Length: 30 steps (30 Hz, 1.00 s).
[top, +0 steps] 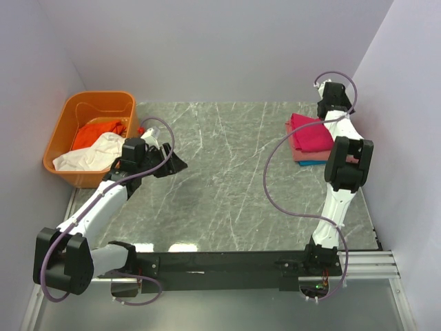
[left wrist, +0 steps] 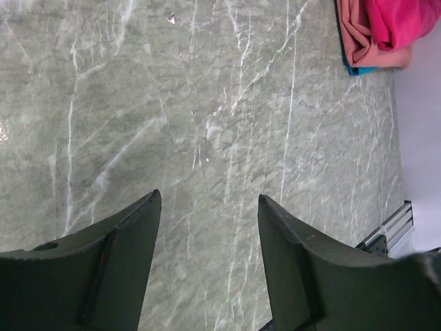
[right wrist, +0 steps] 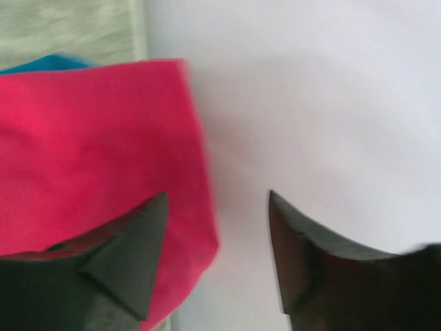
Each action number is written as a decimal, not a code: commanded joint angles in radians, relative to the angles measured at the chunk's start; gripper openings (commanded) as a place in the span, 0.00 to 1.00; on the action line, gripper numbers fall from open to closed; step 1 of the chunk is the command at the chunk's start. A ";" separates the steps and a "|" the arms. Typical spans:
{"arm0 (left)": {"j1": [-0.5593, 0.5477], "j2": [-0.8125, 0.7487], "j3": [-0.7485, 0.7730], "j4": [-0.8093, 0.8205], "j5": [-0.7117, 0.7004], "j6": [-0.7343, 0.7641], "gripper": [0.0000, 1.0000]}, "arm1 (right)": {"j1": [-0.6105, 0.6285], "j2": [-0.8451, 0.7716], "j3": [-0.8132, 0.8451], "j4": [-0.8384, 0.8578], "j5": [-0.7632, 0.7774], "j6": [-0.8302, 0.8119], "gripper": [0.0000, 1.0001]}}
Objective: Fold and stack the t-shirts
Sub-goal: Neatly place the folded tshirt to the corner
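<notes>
Gaping, right gripper [right wrist: 218,194] hangs by seemingly folded crimson-pink t-shirt [right wrist: 89,145]

Lighting bright, even, diffuse; shadows soft. Pale glare at near edge of bench [top: 227,172]. Right wrist view blurred; other views sharp.

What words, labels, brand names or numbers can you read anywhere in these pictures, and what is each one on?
No text can be read in any view.
orange tub: no label showing.
folded t-shirts: no print or tag visible.
shirts in the tub: no print visible.
left gripper and right gripper: plain black, unmarked.
</notes>
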 commanded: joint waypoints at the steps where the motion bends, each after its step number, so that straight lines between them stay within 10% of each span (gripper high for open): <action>1: 0.004 0.004 0.014 0.021 0.010 0.021 0.64 | 0.000 -0.028 -0.068 0.308 0.181 -0.021 0.69; 6: 0.005 0.001 0.027 0.018 -0.006 0.032 0.64 | 0.029 -0.127 -0.159 0.370 0.182 0.014 0.79; 10: 0.014 -0.015 0.041 0.009 -0.018 0.050 0.64 | 0.033 -0.225 -0.109 -0.066 -0.283 0.213 0.80; 15: 0.037 -0.063 0.081 -0.038 -0.039 0.080 0.64 | 0.032 -0.356 -0.218 -0.133 -0.605 0.272 0.75; 21: 0.065 -0.132 0.095 -0.112 -0.096 0.104 0.67 | 0.018 -0.335 -0.264 -0.122 -0.560 0.338 0.23; 30: 0.089 -0.218 0.012 -0.124 -0.145 0.146 0.73 | -0.068 -0.177 -0.215 -0.010 -0.297 0.347 0.17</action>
